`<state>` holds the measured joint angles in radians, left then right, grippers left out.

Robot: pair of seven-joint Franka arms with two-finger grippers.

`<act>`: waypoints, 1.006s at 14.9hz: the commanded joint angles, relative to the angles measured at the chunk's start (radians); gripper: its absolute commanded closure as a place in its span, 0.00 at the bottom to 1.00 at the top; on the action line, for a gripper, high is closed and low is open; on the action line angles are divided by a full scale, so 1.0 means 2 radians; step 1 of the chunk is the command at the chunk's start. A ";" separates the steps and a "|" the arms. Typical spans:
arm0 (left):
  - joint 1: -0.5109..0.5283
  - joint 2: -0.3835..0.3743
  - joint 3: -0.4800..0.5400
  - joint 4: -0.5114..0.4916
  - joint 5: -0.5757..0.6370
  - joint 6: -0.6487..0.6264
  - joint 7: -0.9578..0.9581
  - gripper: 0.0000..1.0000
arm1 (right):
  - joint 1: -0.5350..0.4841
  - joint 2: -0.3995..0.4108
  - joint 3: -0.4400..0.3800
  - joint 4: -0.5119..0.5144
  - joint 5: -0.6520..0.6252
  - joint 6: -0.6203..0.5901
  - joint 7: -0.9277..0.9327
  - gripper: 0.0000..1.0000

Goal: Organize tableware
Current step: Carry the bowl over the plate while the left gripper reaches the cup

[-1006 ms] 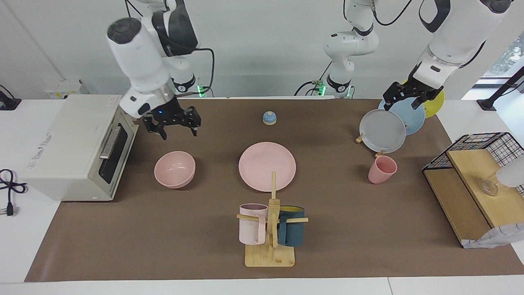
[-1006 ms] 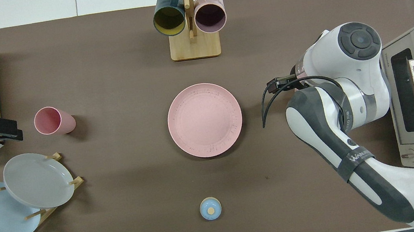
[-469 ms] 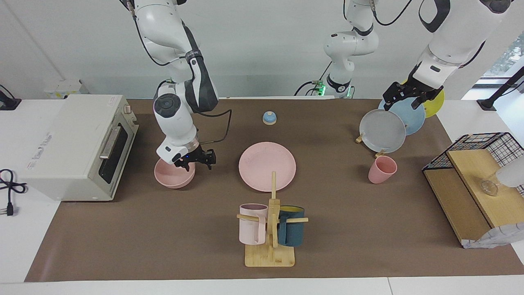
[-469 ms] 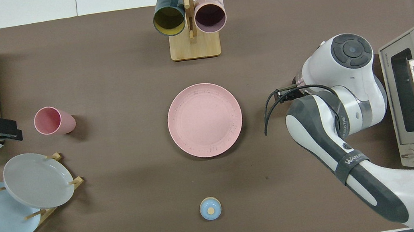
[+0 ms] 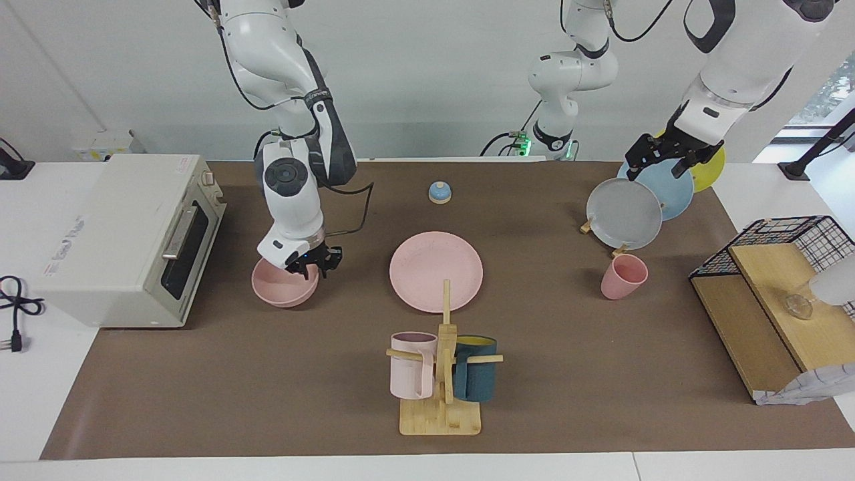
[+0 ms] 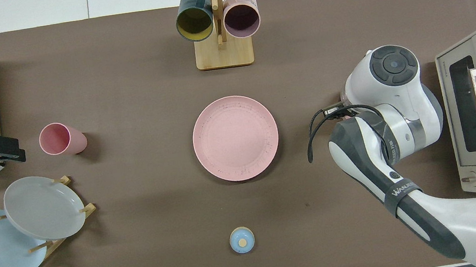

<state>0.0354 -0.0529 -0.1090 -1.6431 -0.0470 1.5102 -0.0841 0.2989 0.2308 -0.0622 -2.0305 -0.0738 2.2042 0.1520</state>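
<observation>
The pink bowl sits in front of the toaster oven, toward the right arm's end of the table. My right gripper is down at the bowl's rim, on the side toward the pink plate. In the overhead view my right arm hides the bowl and the gripper. The plate lies flat at the table's middle. The pink cup stands toward the left arm's end and also shows in the overhead view. My left gripper is open and empty over the plate rack.
A toaster oven stands beside the bowl. A wooden mug stand with a pale pink and a teal mug is farther from the robots than the plate. A rack holds grey, blue and yellow plates. A small blue bell and a wire shelf are also here.
My right gripper came down from above the table near the oven to the bowl's rim, then shifted slightly and looks narrower. The left arm has not moved.
</observation>
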 commanded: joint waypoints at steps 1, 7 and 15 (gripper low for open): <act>0.008 -0.003 -0.006 -0.001 0.010 -0.001 -0.006 0.00 | 0.002 -0.007 0.002 -0.005 -0.013 -0.001 -0.002 1.00; 0.014 -0.005 -0.005 -0.014 0.011 0.021 -0.007 0.00 | 0.087 0.055 0.002 0.200 -0.004 -0.164 0.085 1.00; 0.008 0.122 -0.005 -0.040 0.009 0.181 -0.005 0.00 | 0.203 0.174 0.027 0.346 0.006 -0.157 0.294 1.00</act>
<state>0.0553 0.1104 -0.1144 -1.7364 -0.0462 1.7999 -0.0873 0.7013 0.5485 -0.0151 -1.3905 -0.0808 1.8813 0.7048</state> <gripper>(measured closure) 0.000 0.956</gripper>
